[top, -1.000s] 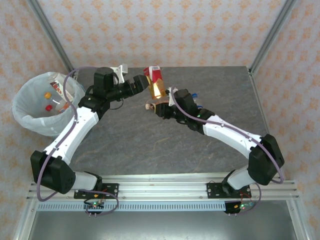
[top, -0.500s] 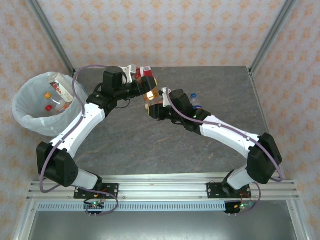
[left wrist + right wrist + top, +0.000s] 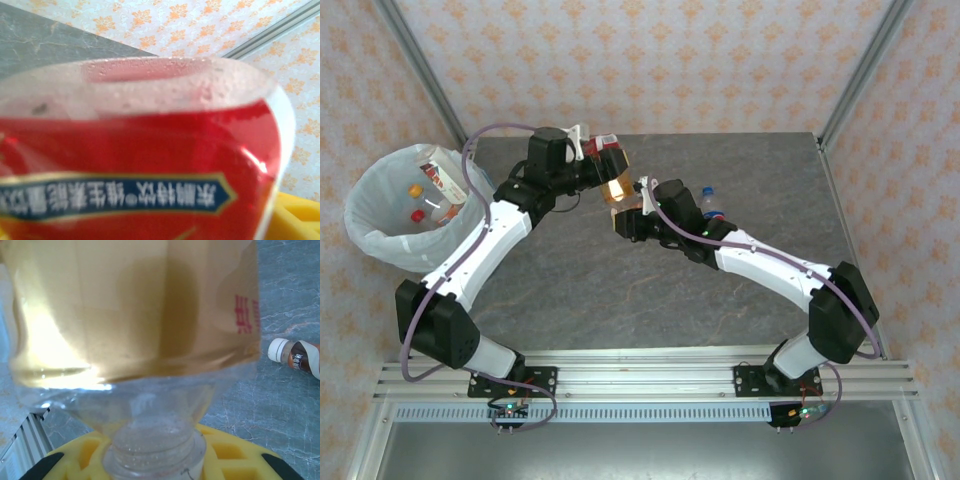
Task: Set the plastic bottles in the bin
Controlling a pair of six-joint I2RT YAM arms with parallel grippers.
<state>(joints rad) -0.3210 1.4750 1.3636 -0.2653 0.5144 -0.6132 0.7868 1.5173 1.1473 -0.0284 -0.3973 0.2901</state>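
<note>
Grey marbled table: I am seeing it carrying both arms' workspace.

Round bin lined with a translucent white bag: sitting at the table's left edge and holding bottles with orange and red caps.

Red-and-gold-labelled clear plastic bottle: hanging over the table's far middle, between both arms. The right jaws are clamping its neck. The left jaws are meeting its red end, and I cannot tell their grip.

Blue-capped clear bottle: lying beside the right arm.

White-capped, brown-labelled bottle: lying on the table.
</note>
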